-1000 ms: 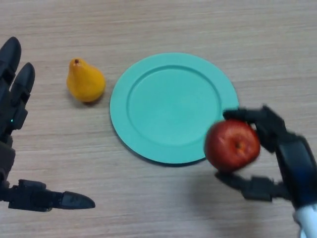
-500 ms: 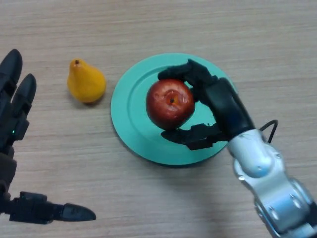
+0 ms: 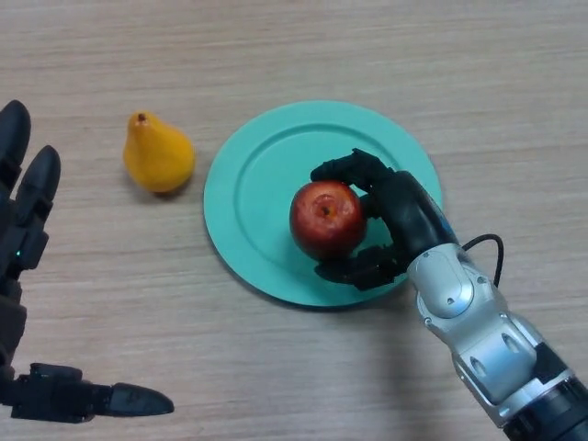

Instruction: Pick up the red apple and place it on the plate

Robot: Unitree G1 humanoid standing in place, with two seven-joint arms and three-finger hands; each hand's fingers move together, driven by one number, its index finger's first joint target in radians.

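Note:
The red apple (image 3: 326, 219) is over the middle of the teal plate (image 3: 266, 175), low on it or touching it; I cannot tell which. My right hand (image 3: 397, 216) comes in from the lower right and is shut on the apple, fingers curled over its far side and thumb under its near side. My left hand (image 3: 23, 239) is open at the left edge of the head view, fingers straight, thumb sticking out at the bottom left, holding nothing.
A yellow pear (image 3: 157, 152) lies on the wooden table (image 3: 294, 46) just left of the plate. My right forearm (image 3: 487, 340) crosses the lower right of the table.
My right hand carried the apple from the plate's right front edge to over its middle, then lowered it slightly. The left hand shifted a little down.

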